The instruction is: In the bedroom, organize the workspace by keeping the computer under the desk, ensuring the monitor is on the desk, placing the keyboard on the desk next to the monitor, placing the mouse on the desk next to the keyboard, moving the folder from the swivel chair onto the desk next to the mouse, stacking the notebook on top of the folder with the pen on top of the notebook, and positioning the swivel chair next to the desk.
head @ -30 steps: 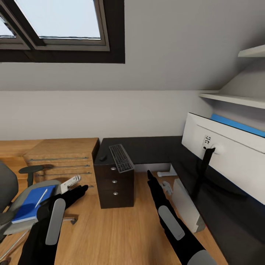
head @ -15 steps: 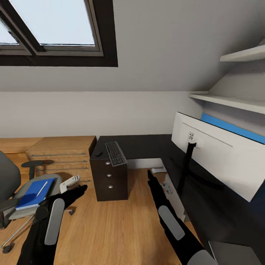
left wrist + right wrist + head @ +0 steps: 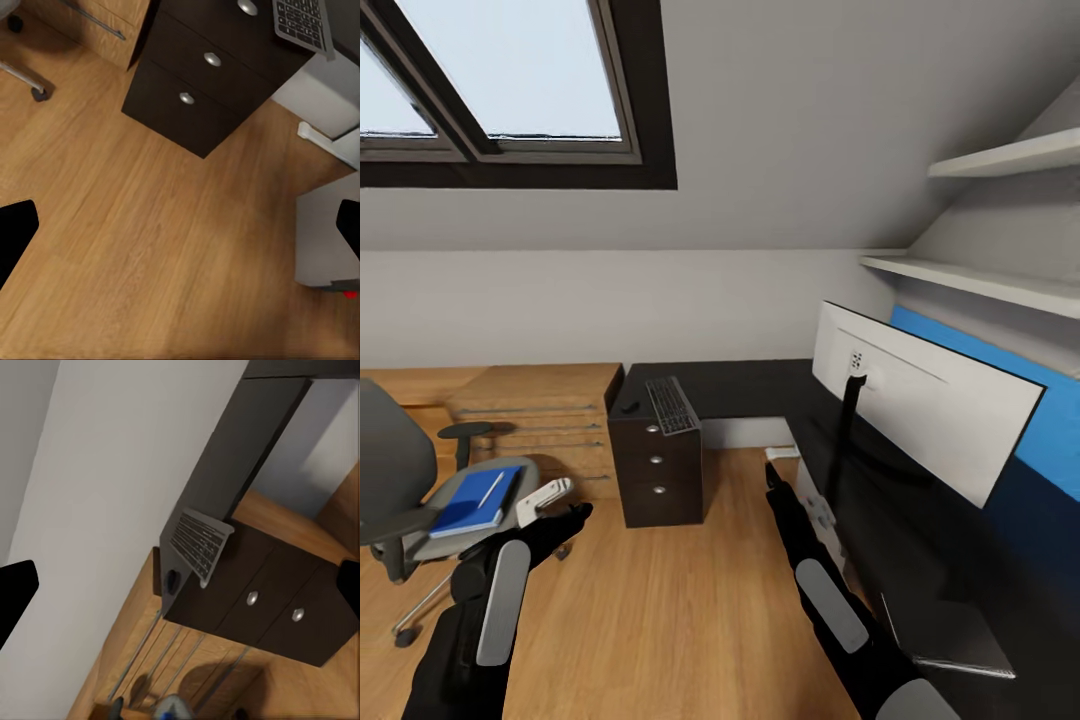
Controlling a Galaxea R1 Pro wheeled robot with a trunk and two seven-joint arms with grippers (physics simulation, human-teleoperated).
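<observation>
The left hand (image 3: 556,507) hangs over bare light wood floor (image 3: 660,610), its two black fingers (image 3: 15,232) spread wide with nothing between them. The right hand (image 3: 772,478) reaches forward beside the long black L-shaped worktop (image 3: 750,385), fingers likewise parted and empty.

At nine o'clock from the left hand sits the grey upholstered swivel chair (image 3: 390,465), and on its seat lies the bright blue flat folder (image 3: 472,503) with a slim white pen (image 3: 489,489) resting on top. At twelve o'clock stands the black drawer unit with round silver knobs (image 3: 656,470); the flat silver-grey keyboard (image 3: 671,405) lies on the worktop above it, its near end overhanging the edge, with a small dark mouse (image 3: 630,407) just beside it. At two o'clock from the right hand, the wide monitor (image 3: 920,395) stands on the worktop, pale back showing.
</observation>
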